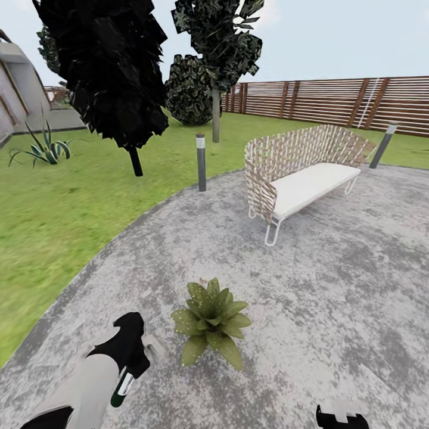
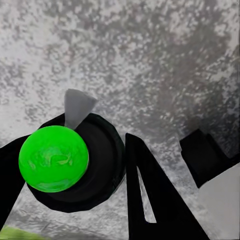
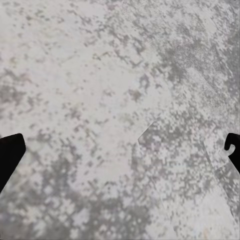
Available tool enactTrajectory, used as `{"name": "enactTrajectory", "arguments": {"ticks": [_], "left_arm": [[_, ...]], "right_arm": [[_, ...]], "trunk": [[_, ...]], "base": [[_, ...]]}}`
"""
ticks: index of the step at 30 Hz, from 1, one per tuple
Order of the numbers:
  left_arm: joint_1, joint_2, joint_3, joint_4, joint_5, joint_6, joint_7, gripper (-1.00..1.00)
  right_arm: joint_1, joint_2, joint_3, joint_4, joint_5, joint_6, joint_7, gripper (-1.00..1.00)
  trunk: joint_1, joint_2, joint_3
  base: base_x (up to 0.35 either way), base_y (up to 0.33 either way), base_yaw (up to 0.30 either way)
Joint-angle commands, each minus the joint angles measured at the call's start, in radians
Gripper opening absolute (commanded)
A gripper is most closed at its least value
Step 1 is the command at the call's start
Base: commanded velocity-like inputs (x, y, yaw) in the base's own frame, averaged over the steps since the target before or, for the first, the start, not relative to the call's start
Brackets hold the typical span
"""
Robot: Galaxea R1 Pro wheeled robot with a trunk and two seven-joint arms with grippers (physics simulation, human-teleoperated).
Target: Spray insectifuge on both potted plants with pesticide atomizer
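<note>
- The left gripper is clamped around the pesticide atomizer; from the head view the green bottle with its white band pokes out under the black fingers, just beside the potted plant.
- In the left wrist view the atomizer's bright green top sits in a dark collar between the fingers, with a pale grey cone pointing off it.
- That plant sits on the stone patio, not far from its lawn-side edge, and its leaves carry pale specks.
- The right gripper is spread wide over bare stone.
- A wicker bench stands further back, and a bollard lamp is at the patio's edge.
</note>
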Motion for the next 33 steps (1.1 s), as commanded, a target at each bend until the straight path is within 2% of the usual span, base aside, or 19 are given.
{"name": "enactTrajectory", "arguments": {"ticks": [1, 6, 10, 18, 26, 33], "left_arm": [[0.0, 0.0, 0.008, -0.01, -0.005, 0.007, -0.004, -1.0], [0.0, -0.005, 0.071, -0.023, -0.005, 0.007, -0.004, -1.0], [0.0, -0.009, 0.076, -0.023, -0.005, 0.007, -0.005, -1.0], [0.0, -0.01, 0.075, -0.021, -0.004, 0.007, -0.005, -1.0], [0.0, -0.012, 0.076, -0.007, -0.003, 0.007, -0.005, -1.0], [0.001, -0.012, 0.075, -0.006, -0.004, 0.007, -0.004, -1.0]], "right_arm": [[-0.001, 0.0, -0.006, 0.001, 0.011, -0.002, -0.003, 1.0], [-0.001, -0.001, -0.005, 0.004, 0.012, -0.002, -0.001, 1.0], [0.0, -0.001, -0.006, 0.003, 0.012, -0.002, -0.001, 1.0], [-0.001, 0.0, -0.006, 0.001, 0.011, -0.002, -0.004, 1.0], [0.0, 0.001, -0.006, 0.001, 0.011, -0.002, -0.004, 1.0], [0.0, 0.001, -0.006, 0.001, 0.011, -0.002, -0.004, 1.0]], "trunk": [[0.0, 0.0, -0.001], [0.0, 0.0, -0.001], [0.0, 0.0, -0.001], [0.0, 0.0, -0.001], [0.0, 0.0, -0.001], [0.0, 0.0, -0.001]], "base": [[0.0, 0.0, 0.069], [0.0, 0.0, 0.014], [0.027, -0.015, 0.0], [0.217, -0.156, 0.019], [0.099, -0.256, 0.251], [-0.048, -0.254, 0.276]]}}
